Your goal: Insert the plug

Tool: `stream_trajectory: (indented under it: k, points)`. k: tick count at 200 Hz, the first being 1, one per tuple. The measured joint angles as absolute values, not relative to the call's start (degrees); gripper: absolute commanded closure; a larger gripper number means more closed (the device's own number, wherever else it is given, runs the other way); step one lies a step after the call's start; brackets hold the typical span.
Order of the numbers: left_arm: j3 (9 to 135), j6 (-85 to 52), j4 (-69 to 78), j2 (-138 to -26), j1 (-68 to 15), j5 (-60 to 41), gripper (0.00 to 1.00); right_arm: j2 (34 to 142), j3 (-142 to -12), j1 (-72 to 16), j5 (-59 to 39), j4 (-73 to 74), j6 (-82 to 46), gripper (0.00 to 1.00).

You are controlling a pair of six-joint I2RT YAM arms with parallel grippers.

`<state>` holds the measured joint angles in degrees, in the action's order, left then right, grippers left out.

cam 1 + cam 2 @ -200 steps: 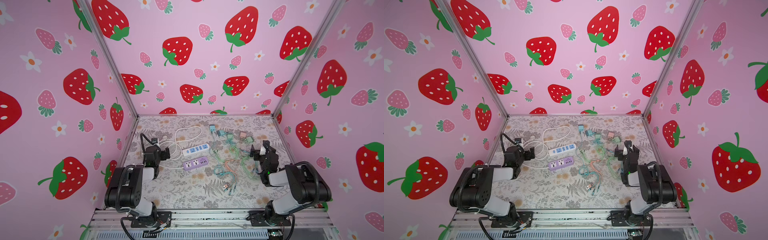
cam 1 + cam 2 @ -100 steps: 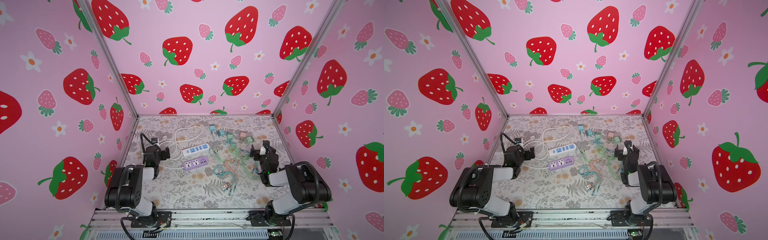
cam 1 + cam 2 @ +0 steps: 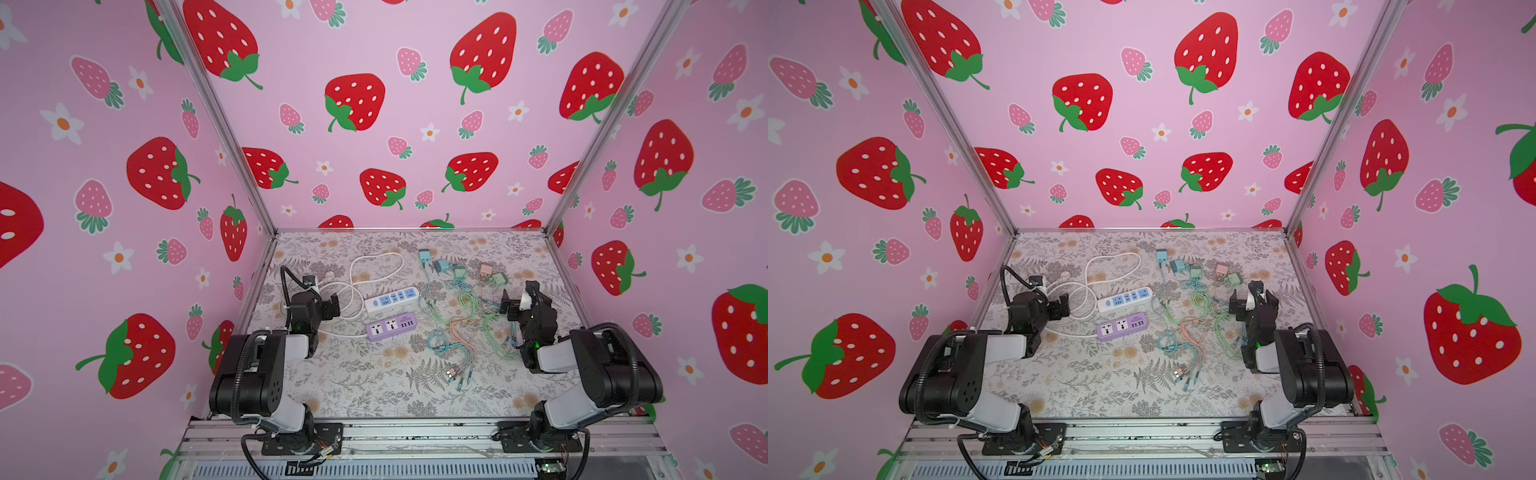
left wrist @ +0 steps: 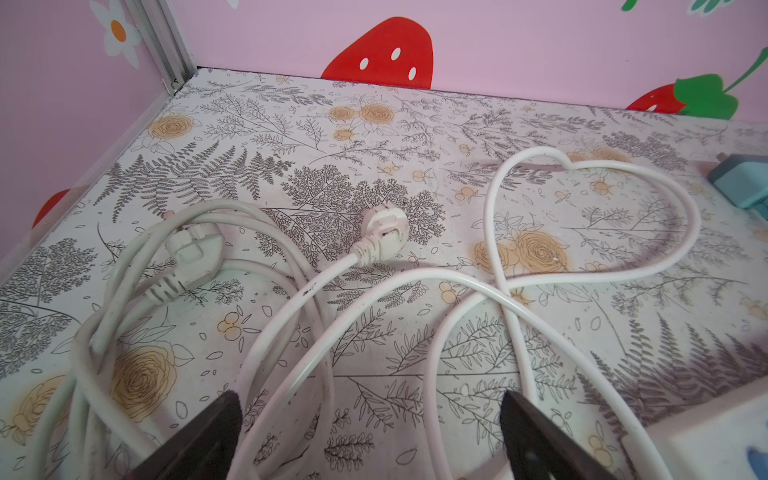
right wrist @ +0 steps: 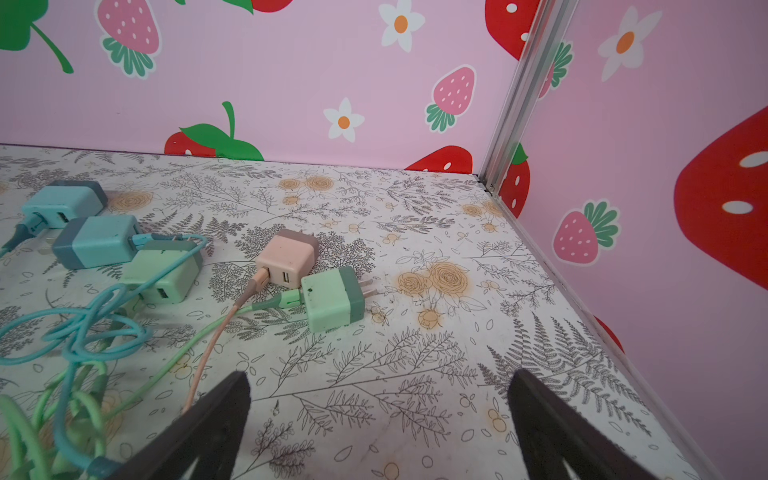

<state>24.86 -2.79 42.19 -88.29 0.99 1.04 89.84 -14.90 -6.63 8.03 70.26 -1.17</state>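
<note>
Several small charger plugs lie at the back right of the table: a green one (image 5: 332, 299) with bare prongs, a pink one (image 5: 286, 259) (image 3: 485, 270), another green one (image 5: 166, 274) and two blue ones (image 5: 97, 241) (image 3: 424, 255). A white power strip (image 3: 392, 300) (image 3: 1125, 299) with blue sockets and a purple power strip (image 3: 391, 327) (image 3: 1122, 327) lie mid-table. My left gripper (image 3: 323, 291) (image 4: 370, 399) is open over the white cords. Nearer than the chargers, my right gripper (image 3: 518, 293) (image 5: 380, 377) is open above bare table.
Two white cord plugs (image 4: 384, 232) (image 4: 193, 253) lie in looped white cord (image 3: 376, 266) at the left. Tangled green, blue and orange charging cables (image 3: 457, 332) (image 3: 1192, 332) spread between the strips and my right arm. Pink strawberry walls enclose three sides.
</note>
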Motion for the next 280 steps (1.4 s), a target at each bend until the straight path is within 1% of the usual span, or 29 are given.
stream_trajectory:
  k: [31,58,87,131,172,201,237,280]
  points:
    - [25.6,-2.8,39.8,-87.3,0.6,2.5,0.01,86.5,-17.1,-6.6,8.3,64.9,-1.2,0.01]
    - [27.2,-3.0,33.7,-81.6,-1.1,6.0,0.01,82.4,-19.1,-6.7,8.7,60.6,-1.4,0.03]
    - [30.9,-4.1,24.5,-73.3,-3.5,10.1,0.01,79.4,-21.7,-7.3,8.8,53.0,-1.6,0.04]
    - [38.9,-6.0,8.6,-66.5,-9.4,14.6,0.0,74.8,-26.6,-11.6,9.0,39.3,-1.4,0.06]
    - [44.1,-9.0,-6.4,-65.1,-12.1,12.5,0.02,72.6,-32.4,-16.3,7.6,27.6,-0.3,0.08]
    - [48.0,-11.3,-15.5,-65.1,-14.2,8.3,0.03,72.8,-37.3,-19.7,7.2,20.0,0.1,0.11]
    - [49.8,-14.5,-22.8,-64.4,-16.8,4.3,0.05,76.1,-45.6,-23.6,7.9,11.5,-0.3,0.14]
    - [49.8,-18.2,-28.2,-61.4,-18.8,-0.3,0.07,80.7,-53.8,-25.3,7.8,4.4,-2.0,0.16]
